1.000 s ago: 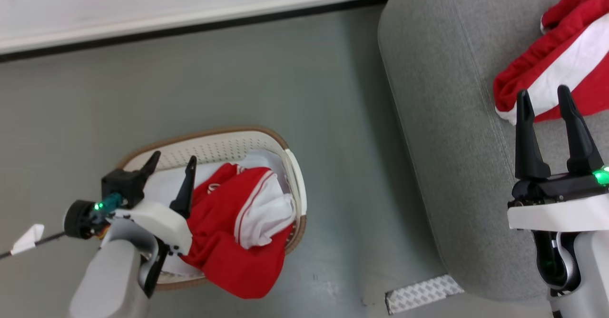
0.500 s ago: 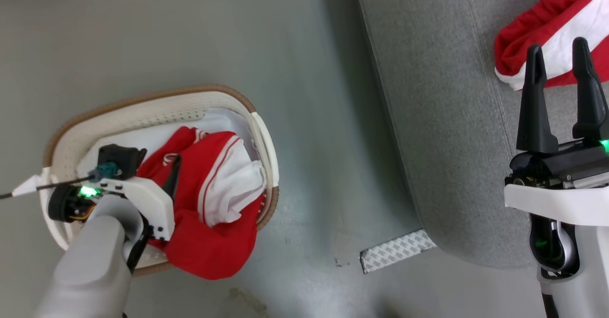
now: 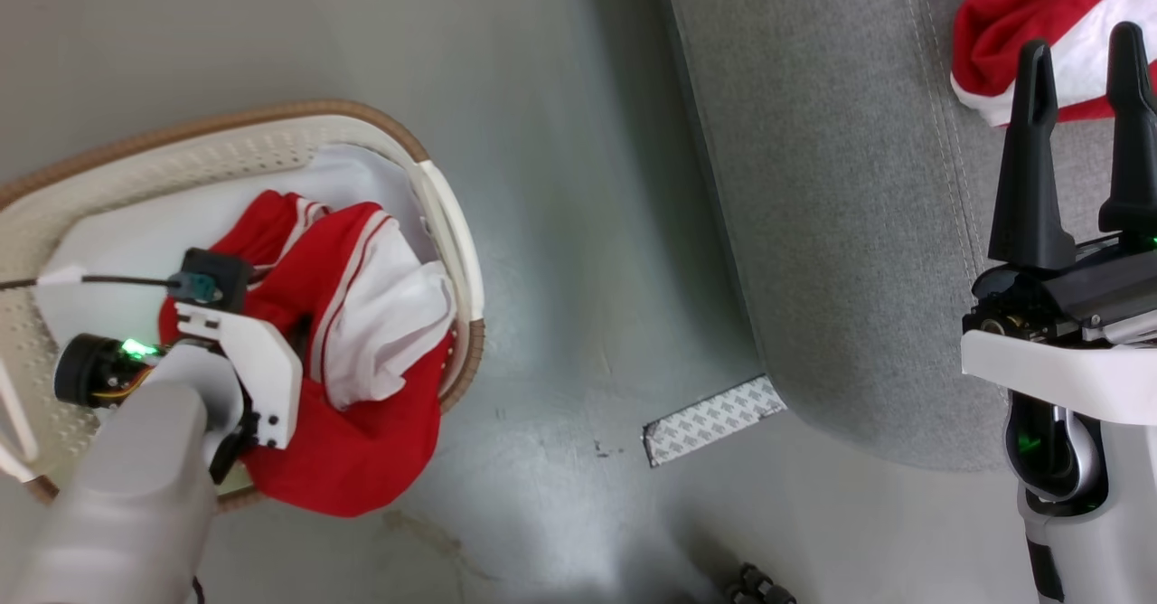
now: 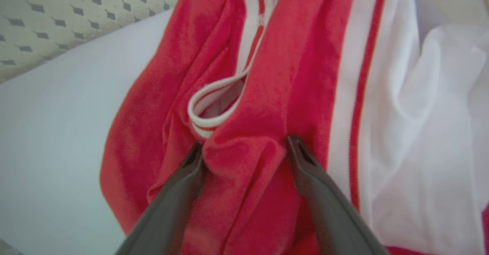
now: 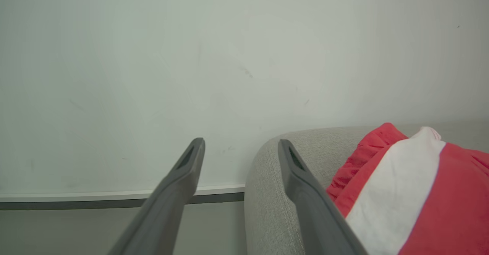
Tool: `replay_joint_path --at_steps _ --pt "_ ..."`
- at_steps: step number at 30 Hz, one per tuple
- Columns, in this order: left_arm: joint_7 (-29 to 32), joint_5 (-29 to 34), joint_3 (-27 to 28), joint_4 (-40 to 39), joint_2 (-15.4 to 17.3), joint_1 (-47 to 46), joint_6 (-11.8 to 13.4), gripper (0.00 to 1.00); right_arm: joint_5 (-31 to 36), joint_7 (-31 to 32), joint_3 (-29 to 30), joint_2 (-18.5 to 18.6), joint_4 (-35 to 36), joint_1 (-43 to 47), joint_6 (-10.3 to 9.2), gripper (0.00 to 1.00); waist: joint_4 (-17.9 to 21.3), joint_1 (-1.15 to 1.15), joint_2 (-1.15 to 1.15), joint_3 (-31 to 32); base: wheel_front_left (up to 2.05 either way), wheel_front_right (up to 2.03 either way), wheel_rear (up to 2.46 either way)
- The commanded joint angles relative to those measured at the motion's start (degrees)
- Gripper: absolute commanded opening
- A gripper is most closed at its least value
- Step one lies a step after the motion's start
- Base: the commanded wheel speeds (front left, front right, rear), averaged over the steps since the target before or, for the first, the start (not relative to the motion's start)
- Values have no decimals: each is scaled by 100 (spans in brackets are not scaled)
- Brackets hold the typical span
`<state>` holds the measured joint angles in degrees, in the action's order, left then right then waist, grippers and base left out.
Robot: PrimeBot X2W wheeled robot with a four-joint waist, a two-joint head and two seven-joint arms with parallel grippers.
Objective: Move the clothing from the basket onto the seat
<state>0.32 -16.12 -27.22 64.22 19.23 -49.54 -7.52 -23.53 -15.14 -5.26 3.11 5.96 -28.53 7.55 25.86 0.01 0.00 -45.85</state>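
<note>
Left tool (image 4: pixel 244 142) lowered, straddling clothing (image 4: pixel 305 56) fold in basket (image 4: pixel 57 10).

1. Head view: bright, even, diffuse light; a soft shadow darkens the floor (image 3: pixel 633 134) along the seat (image 3: pixel 813 179);
2. Left wrist view: soft focus throughout; the clothing (image 4: pixel 267 75) and the left tool (image 4: pixel 244 141) look blurred at close range;
3. Right wrist view: the pale wall (image 5: pixel 153 56) is evenly lit; the right tool (image 5: pixel 240 141) is out of focus.

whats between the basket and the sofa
In the head view, mostly bare grey floor separates the cream perforated plastic basket from the light grey fabric sofa; a patterned white strip lies by the sofa's corner.
</note>
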Motion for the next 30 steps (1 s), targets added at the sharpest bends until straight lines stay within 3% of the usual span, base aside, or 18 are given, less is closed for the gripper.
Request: replay_joint_path --at_steps 1,13,14,15,16,22,30 --pt "81 -123 -75 44 82 -96 11 100 -57 2 -6 -26 34 -72 -13 100 65 -1 0 -87 0 0 0" --pt "1158 -809 -863 316 245 -341 11 100 -369 2 -114 -29 43 -144 -13 100 156 -1 0 -320 0 0 0" --pt "1152 -878 -916 285 262 -350 10 54 -361 2 -110 -29 33 -152 -13 100 158 -1 0 -316 0 0 0" --pt "1096 -904 -965 252 282 -357 10 20 -349 2 -100 -30 25 -159 -13 100 158 -1 0 -307 0 0 0" --pt "1055 -951 -1008 220 290 -355 10 0 -335 2 -91 -29 15 -164 -13 100 156 -1 0 -289 0 0 0" --pt "788 -1214 -1245 159 332 -280 10 0 -247 2 -66 -29 -74 -155 -13 100 84 -1 0 -23 0 0 0" --pt "113 -1652 -1356 141 -18 4 10 0 -1 2 33 -27 -215 -2 -13 100 -224 -1 0 853 0 0 0"
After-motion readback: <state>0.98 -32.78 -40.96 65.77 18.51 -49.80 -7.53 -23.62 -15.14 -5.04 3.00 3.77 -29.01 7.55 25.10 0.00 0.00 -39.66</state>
